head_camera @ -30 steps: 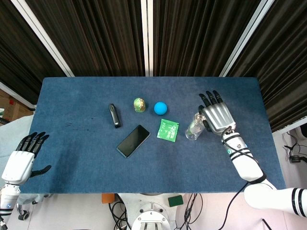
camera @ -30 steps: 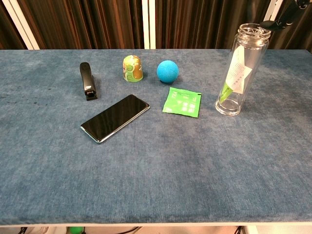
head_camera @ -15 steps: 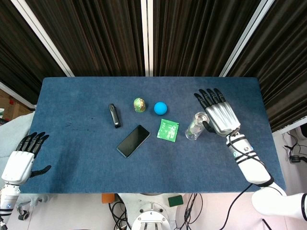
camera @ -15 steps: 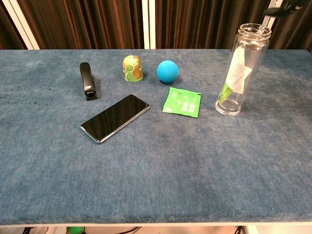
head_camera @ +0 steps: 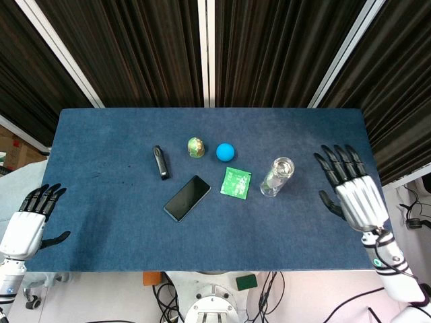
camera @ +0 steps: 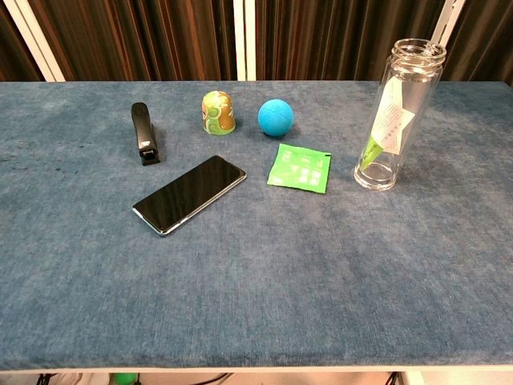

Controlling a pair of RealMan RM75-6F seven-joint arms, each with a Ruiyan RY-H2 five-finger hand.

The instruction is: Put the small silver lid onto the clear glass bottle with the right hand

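Note:
The clear glass bottle (head_camera: pixel 275 178) (camera: pixel 393 120) stands upright on the blue table, right of centre, with a white and green slip inside. No lid sits at its mouth; the chest view shows it open. My right hand (head_camera: pixel 353 192) hovers at the table's right edge, well apart from the bottle, with fingers spread and nothing in it. My left hand (head_camera: pixel 30 219) stays off the left front corner, open and holding nothing. Neither hand appears in the chest view.
Left of the bottle lie a green packet (head_camera: pixel 236 182) (camera: pixel 300 168), a blue ball (head_camera: pixel 225 151) (camera: pixel 276 116), a green-yellow egg-shaped toy (head_camera: pixel 196 147) (camera: pixel 217 111), a black phone (head_camera: pixel 187 198) (camera: pixel 189 194) and a black stapler (head_camera: pixel 160 162) (camera: pixel 143 133).
My right hand has drawn back from over the bottle's mouth, moving right and toward the front edge, and has left the chest view. The bottle stands where it was. The left hand barely moved.

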